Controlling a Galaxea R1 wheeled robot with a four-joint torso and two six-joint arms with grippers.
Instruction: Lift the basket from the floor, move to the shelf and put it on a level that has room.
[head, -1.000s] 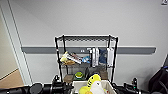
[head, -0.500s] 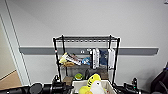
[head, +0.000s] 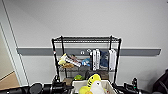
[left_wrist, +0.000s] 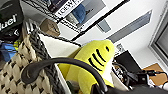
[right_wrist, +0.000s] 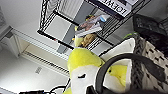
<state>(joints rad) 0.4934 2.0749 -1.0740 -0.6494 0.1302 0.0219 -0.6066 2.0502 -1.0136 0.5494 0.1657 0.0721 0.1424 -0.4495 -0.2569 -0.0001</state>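
Observation:
The cream woven basket hangs low in the head view, raised between my two arms, with a yellow and white plush toy in it. My left gripper is at the basket's left end and my right gripper at its right end. The left wrist view has the chequered weave and a dark loop handle close up. In the right wrist view the other handle arches over the toy. Straight ahead stands the black wire shelf; its top level is bare.
The tier below holds upright books and snack packets. A brown cardboard box sits lower down. A grey rail runs along the white wall. A door frame and wooden flooring lie left; something dark stands right.

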